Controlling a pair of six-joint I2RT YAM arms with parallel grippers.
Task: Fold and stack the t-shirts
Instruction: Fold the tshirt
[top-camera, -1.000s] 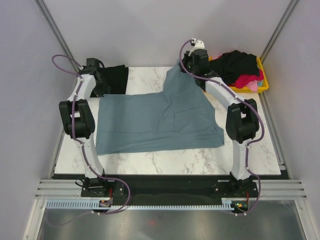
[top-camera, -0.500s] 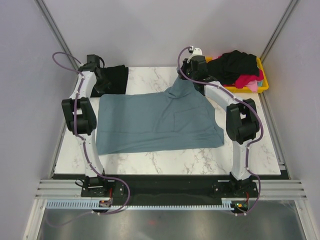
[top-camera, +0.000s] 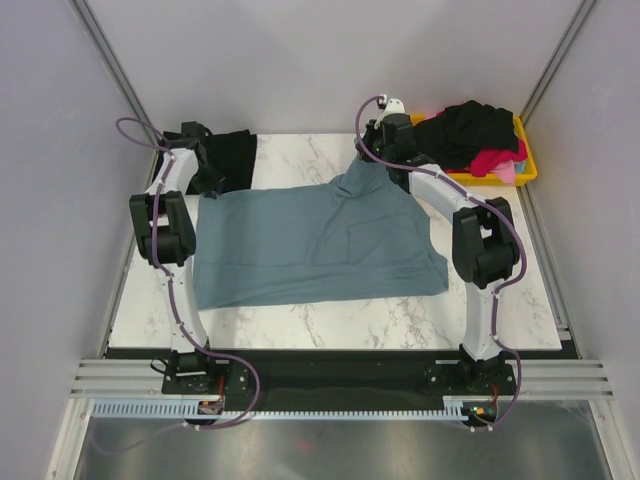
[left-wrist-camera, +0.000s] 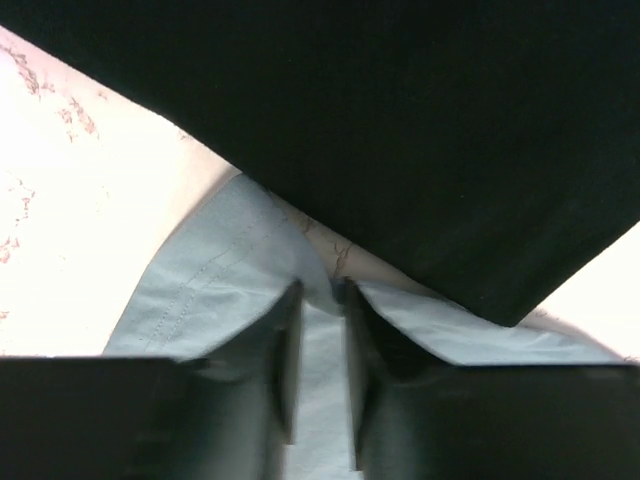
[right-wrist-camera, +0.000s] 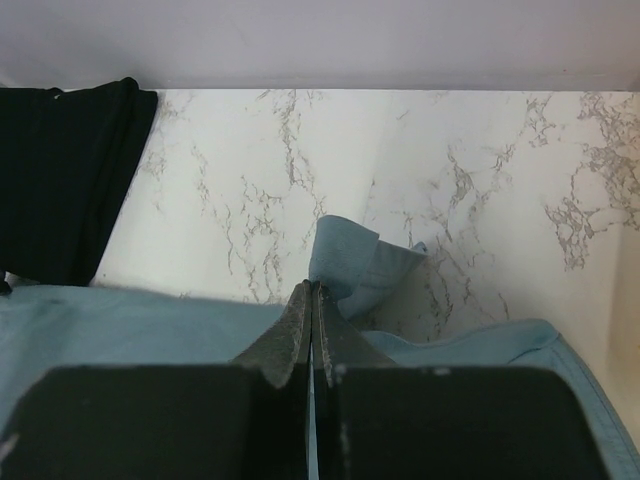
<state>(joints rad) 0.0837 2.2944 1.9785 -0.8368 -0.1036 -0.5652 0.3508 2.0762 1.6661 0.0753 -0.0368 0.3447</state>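
A slate blue-grey t-shirt lies spread over the marble table. My right gripper is shut on its far right corner and holds it a little above the table; in the right wrist view a fold of blue cloth sticks out past the closed right gripper. My left gripper is at the shirt's far left corner. In the left wrist view the left gripper stands narrowly open with the shirt's hemmed edge in the gap. A folded black t-shirt lies just beyond it.
A yellow bin at the back right holds a heap of black clothes and pink-red cloth. White walls close in the table at the back and sides. The black shirt fills the top of the left wrist view.
The right gripper has come down, lowering the raised corner of the blue-grey shirt. The left arm has shifted slightly toward the shirt's far left corner and its jaws have narrowed around the edge.
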